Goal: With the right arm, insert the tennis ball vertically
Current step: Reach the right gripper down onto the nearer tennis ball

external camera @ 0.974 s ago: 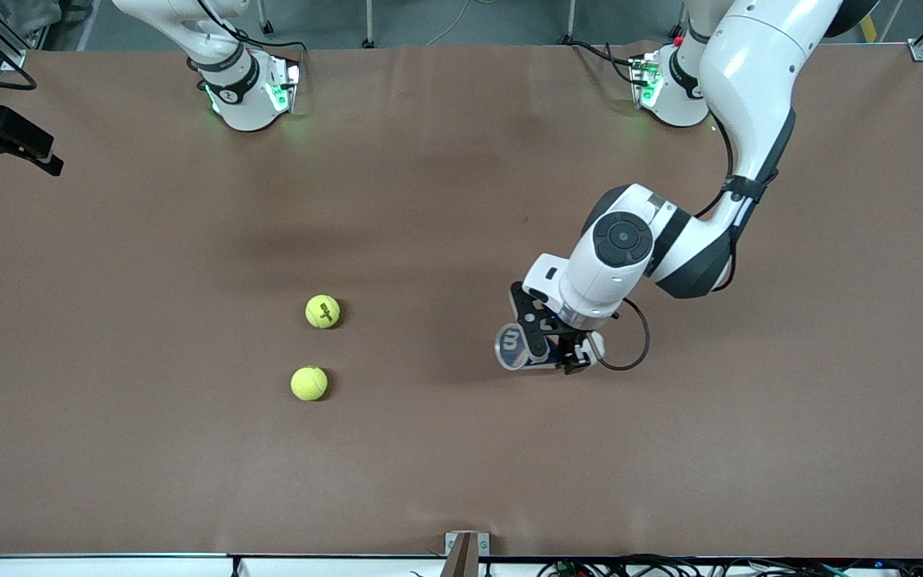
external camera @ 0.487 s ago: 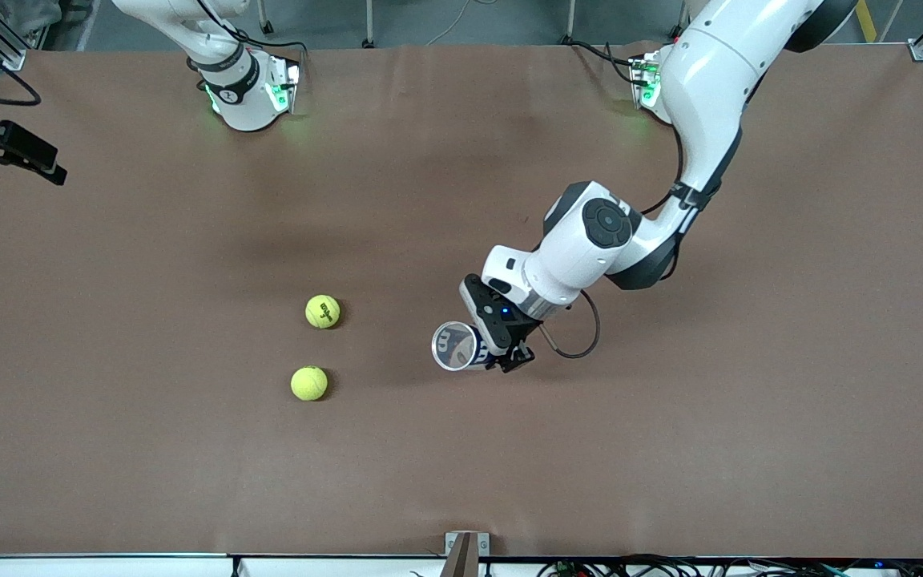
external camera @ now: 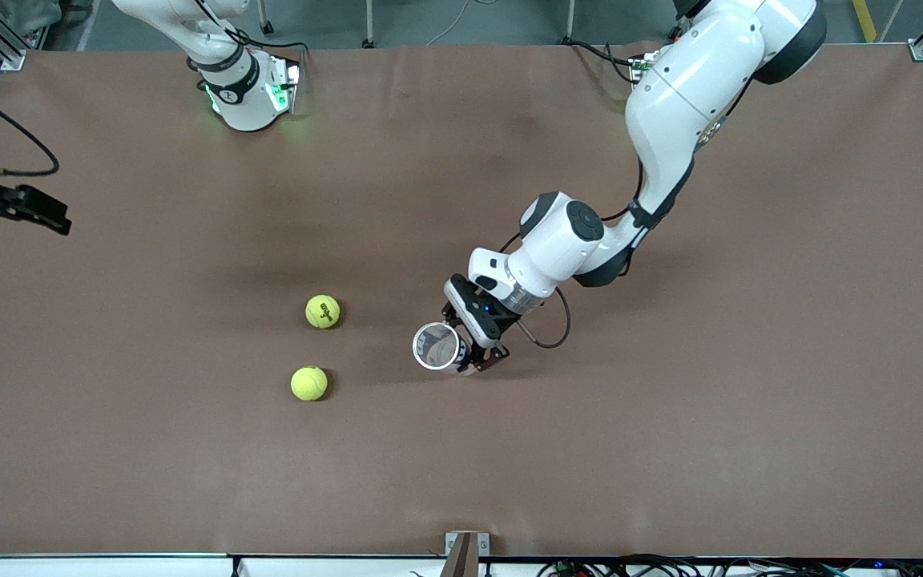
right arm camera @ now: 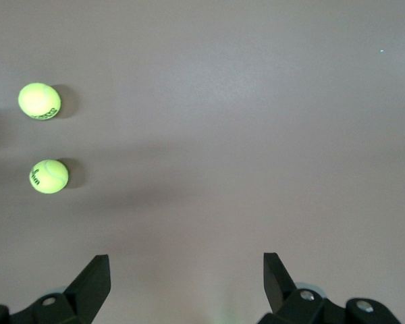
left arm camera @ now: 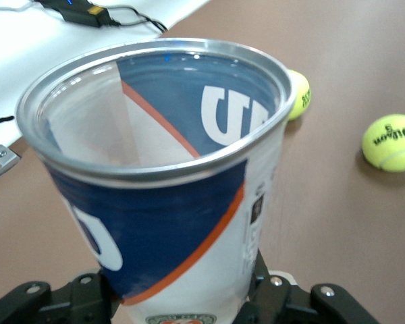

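Two tennis balls lie on the brown surface; taking the ball can as landmark, both sit toward the right arm's end of the surface from it, well apart from it; the farther ball lies about level with the can, and the nearer ball lies just beside that one, closer to the front camera; neither is held, so either is free to be picked up.

The can is a clear tube with a blue and orange label and a metal rim; the left pincer is pressed onto its lower body, fingers clamped on either side; in the left wrist view the can fills the picture with its open mouth up and no ball inside; the mouth seems turned upward so that a ball can be dropped straight down into it, which fits the word "vertically"; I cannot tell whether the can's base rests on the surface or hangs just above it.

The right pincer stands spread wide and holds nothing; it hangs high over bare surface toward the right arm's end, well apart from the can; from its wrist view both balls show below, so it looks posed to come down on one; the grasp is not yet made.
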{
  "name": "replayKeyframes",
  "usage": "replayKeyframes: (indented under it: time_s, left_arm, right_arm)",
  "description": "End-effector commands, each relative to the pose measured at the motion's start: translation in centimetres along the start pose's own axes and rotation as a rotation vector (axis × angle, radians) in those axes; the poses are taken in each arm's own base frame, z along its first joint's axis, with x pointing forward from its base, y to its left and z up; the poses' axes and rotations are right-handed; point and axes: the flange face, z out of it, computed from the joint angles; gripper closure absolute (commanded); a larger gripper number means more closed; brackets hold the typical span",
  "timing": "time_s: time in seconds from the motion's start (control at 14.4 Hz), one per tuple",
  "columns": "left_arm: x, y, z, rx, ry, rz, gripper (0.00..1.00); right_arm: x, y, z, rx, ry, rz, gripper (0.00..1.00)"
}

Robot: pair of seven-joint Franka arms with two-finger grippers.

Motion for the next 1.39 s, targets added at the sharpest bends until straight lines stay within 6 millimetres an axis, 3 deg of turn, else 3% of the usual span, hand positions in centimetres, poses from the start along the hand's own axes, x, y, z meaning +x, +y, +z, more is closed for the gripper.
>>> replayKeyframes:
  time_s: [0.0,0.14,0.28,0.42,0.56,0.97,1.32]
  left_arm:
    - [-1.1,3.3,0.5,0.032,0.087,-0.062,0.29]
    - [-1.9,4.4,0.6,0.039,0.104,-0.070,0.29]
    - [-4.1,5.2,0.6,0.076,0.146,-0.085,0.29]
    - [-4.9,5.8,0.9,0.071,0.141,-0.099,0.29]
    - [-4.9,5.9,1.0,0.069,0.140,-0.099,0.29]
    - [-5.3,6.1,1.2,0.065,0.133,-0.101,0.29]
    - [-5.5,6.1,1.2,0.065,0.130,-0.099,0.29]
  right_arm:
    - [1.3,-0.2,0.8,-0.028,0.025,-0.017,0.00]
    - [2.0,-1.1,2.3,-0.023,-0.007,-0.026,0.00]
    - [1.6,-4.0,3.2,-0.021,-0.028,-0.053,0.00]
    - [1.2,-6.8,4.8,-0.001,-0.055,0.066,0.00]
    - [0.9,-9.2,8.3,0.056,-0.092,0.112,0.00]
    - [-1.2,-13.4,17.3,0.107,-0.104,0.119,0.00]
    - [-4.1,-20.2,24.1,0.133,0.018,0.141,0.00]
